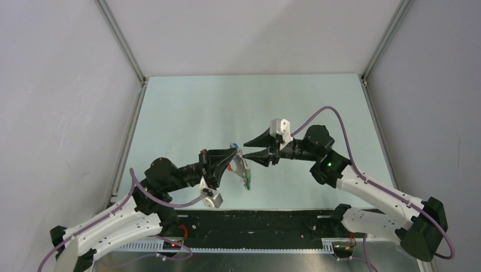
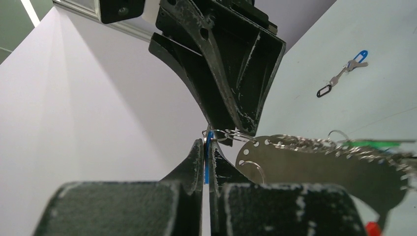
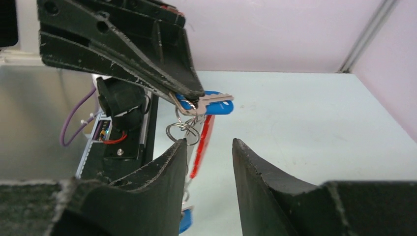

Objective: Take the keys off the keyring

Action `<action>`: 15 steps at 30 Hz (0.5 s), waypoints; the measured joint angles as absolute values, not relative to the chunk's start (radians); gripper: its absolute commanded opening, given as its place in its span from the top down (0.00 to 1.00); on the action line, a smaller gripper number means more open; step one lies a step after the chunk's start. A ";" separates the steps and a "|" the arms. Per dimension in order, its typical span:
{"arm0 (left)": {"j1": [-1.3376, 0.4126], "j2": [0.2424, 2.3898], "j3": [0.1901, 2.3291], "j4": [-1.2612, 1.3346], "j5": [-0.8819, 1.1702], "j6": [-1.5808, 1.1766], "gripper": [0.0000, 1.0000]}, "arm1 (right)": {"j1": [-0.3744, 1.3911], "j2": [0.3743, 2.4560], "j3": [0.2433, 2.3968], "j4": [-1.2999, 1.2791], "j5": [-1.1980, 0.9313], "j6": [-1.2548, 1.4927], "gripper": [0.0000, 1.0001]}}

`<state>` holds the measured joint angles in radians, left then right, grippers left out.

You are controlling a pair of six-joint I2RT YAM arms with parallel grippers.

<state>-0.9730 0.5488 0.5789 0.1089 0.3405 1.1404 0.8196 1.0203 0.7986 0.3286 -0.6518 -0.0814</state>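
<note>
Pale green table (image 1: 227, 102) lies below both arms. Left gripper (image 1: 235, 154) is clamped tight on a blue-capped key (image 3: 216, 105), the keyring (image 3: 201, 147) with its red band dangling from it in mid-air. Right gripper (image 3: 209, 142) stands partly parted, gripping nothing, just beside that ring.

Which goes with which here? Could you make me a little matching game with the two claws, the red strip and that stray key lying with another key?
Things:
1. left gripper
2. right gripper
3. red band
4. loose key

States:
A. lying on the table with another key
B. open, holding nothing
C. shut on the blue-capped key
D. hanging below the held key

Pairs: 1-C, 2-B, 3-D, 4-A
</note>
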 measured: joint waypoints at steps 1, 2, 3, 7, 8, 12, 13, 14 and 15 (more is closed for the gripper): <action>-0.973 0.548 0.579 0.109 0.345 1.140 1.00 | 0.825 1.024 0.799 0.329 -0.664 -0.093 0.55; -0.973 0.547 0.579 0.109 0.350 1.140 1.00 | 0.829 1.028 0.799 0.329 -0.676 -0.105 0.55; -0.973 0.546 0.579 0.109 0.353 1.139 1.00 | 0.832 1.029 0.799 0.330 -0.686 -0.112 0.55; -0.973 0.546 0.579 0.109 0.364 1.133 1.00 | 0.842 1.030 0.799 0.337 -0.727 -0.137 0.59; -0.973 0.546 0.579 0.108 0.368 1.133 1.00 | 0.843 1.030 0.799 0.339 -0.734 -0.138 0.60; -0.973 0.547 0.579 0.108 0.374 1.133 1.00 | 0.849 1.031 0.799 0.356 -0.770 -0.140 0.60; -0.973 0.547 0.579 0.107 0.374 1.133 1.00 | 0.850 1.031 0.799 0.360 -0.777 -0.140 0.62; -0.973 0.547 0.579 0.106 0.374 1.133 1.00 | 0.850 1.031 0.799 0.365 -0.786 -0.139 0.65; -0.973 0.547 0.579 0.105 0.374 1.133 1.00 | 0.851 1.031 0.799 0.368 -0.795 -0.139 0.71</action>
<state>-0.9730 0.5468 0.5789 0.1051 0.3740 1.1328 0.8509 1.0313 0.7994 0.3683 -0.7948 -0.1394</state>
